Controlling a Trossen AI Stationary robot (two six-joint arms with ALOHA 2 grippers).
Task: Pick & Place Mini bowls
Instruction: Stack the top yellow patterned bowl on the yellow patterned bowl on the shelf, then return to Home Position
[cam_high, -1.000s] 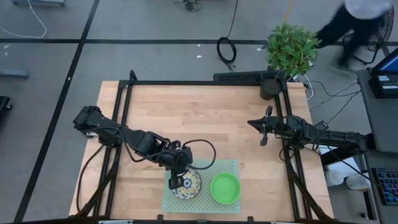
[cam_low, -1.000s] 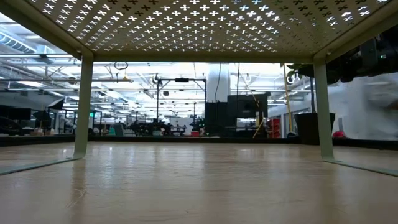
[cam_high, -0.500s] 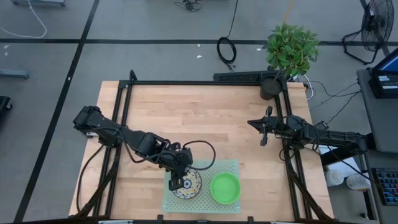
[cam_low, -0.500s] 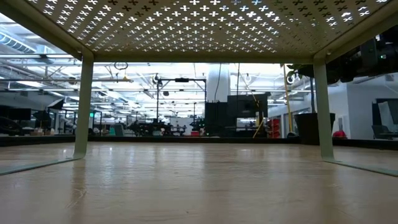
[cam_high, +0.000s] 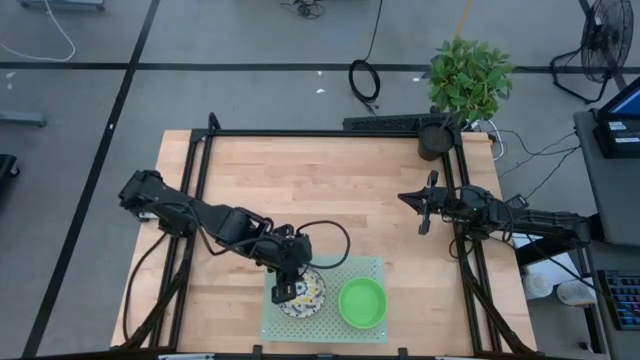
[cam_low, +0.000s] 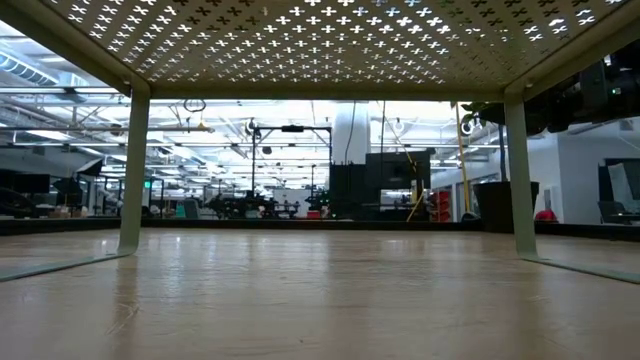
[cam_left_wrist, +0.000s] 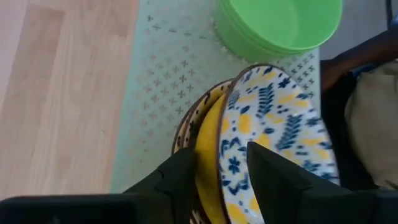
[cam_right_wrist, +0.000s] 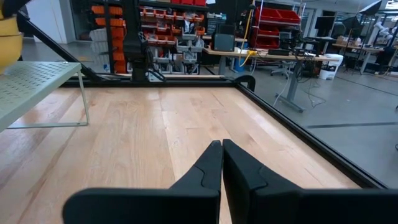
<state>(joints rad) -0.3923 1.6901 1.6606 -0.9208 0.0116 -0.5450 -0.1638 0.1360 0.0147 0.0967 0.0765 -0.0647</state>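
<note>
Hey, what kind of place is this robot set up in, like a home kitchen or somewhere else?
Most likely a robotics lab or industrial workshop, not a home. The wooden table stands on a bare grey floor, and beyond it show red storage racks and workbenches. A potted plant sits at the table's corner.

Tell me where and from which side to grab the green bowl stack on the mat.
Grip the rim of the green bowl stack, one finger inside and one outside, coming straight down from above. It sits upright and open on the perforated mat, so the thin wall suits a pinch. Its right edge is probably safest: the left tool is on the floral bowls at its left. The right tool waits apart.
</note>
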